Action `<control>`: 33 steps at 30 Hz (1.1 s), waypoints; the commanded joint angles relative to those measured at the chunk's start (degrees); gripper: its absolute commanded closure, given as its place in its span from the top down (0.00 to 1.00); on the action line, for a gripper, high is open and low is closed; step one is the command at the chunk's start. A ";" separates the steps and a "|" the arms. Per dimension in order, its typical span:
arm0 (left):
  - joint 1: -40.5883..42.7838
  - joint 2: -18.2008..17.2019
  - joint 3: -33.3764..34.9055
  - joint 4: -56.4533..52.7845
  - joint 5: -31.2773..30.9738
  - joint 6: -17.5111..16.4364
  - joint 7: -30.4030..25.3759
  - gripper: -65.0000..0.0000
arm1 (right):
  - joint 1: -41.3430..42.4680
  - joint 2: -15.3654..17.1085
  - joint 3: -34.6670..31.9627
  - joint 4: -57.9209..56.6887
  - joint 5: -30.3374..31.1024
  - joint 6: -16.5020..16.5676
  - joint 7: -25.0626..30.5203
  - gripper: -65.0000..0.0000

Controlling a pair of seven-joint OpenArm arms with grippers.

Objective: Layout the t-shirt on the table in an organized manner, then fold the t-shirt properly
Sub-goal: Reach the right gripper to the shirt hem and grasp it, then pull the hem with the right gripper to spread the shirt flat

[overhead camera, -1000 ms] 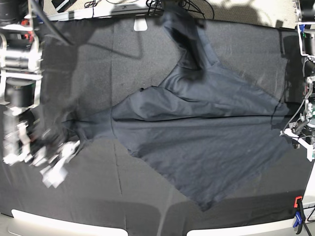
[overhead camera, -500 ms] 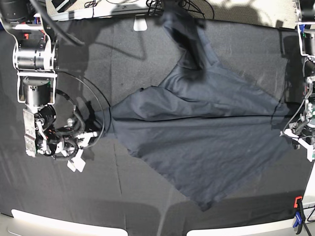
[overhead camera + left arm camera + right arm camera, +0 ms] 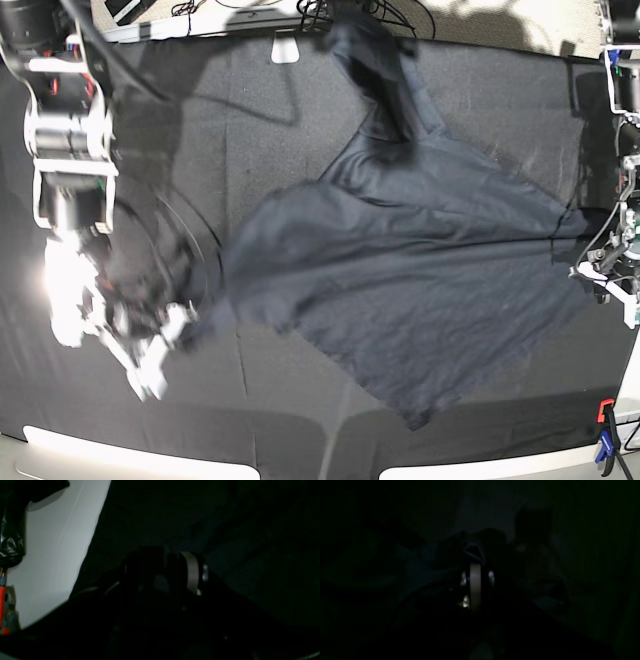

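The dark t-shirt lies spread and wrinkled across the middle of the black table, one part reaching up toward the far edge. In the base view my right gripper is blurred at the shirt's left corner and shut on it. The very dark right wrist view shows a bunch of fabric at the tip of a pale pad. My left gripper hangs by the shirt's right corner at the table's right edge. The left wrist view is too dark to show how its jaws stand; one pale pad shows.
A red and blue clamp grips the table's near right corner and also shows as clamp. A pale floor lies beyond the table's edge. Pale table edge strips run along the front. Cables and gear sit past the far edge.
My right gripper has shut on the shirt's left corner and swung down and leftward with it. The shirt's left part has shifted and its long crease has softened there. The left arm is still.
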State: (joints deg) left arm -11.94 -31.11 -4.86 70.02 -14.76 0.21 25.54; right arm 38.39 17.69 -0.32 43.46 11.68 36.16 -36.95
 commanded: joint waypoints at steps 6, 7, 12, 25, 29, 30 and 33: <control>-1.38 -1.11 -0.44 0.96 0.35 0.70 -0.31 0.36 | 7.41 -3.37 0.17 0.87 -5.68 -4.96 10.05 0.00; -1.38 -1.14 -0.44 0.96 0.33 0.68 -0.22 0.36 | 8.33 -3.65 0.17 0.87 -6.51 -5.57 11.41 0.00; -1.38 -1.11 -0.44 0.96 0.33 0.68 -0.24 0.36 | 13.38 -3.89 0.17 0.87 -7.23 -6.21 15.85 0.00; -1.38 -1.11 -0.44 0.96 0.33 0.70 -0.20 0.36 | 15.52 -3.89 0.17 0.87 -7.04 -6.71 18.97 0.49; -1.38 -1.11 -0.44 0.96 0.33 0.68 -0.22 0.36 | 15.54 -3.91 0.17 0.87 -2.36 -6.67 13.51 0.49; -1.38 -1.11 -0.44 0.96 0.33 0.70 -0.22 0.36 | 15.54 -3.89 0.17 0.87 0.76 -6.56 9.44 0.49; -1.38 -1.11 -0.44 0.96 0.33 0.68 -0.26 0.36 | 15.06 -3.89 0.17 0.90 8.61 -0.70 -2.58 0.49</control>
State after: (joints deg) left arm -11.94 -31.11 -4.86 70.02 -14.76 0.21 26.87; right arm 51.03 13.61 -0.27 43.27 19.49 34.72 -41.15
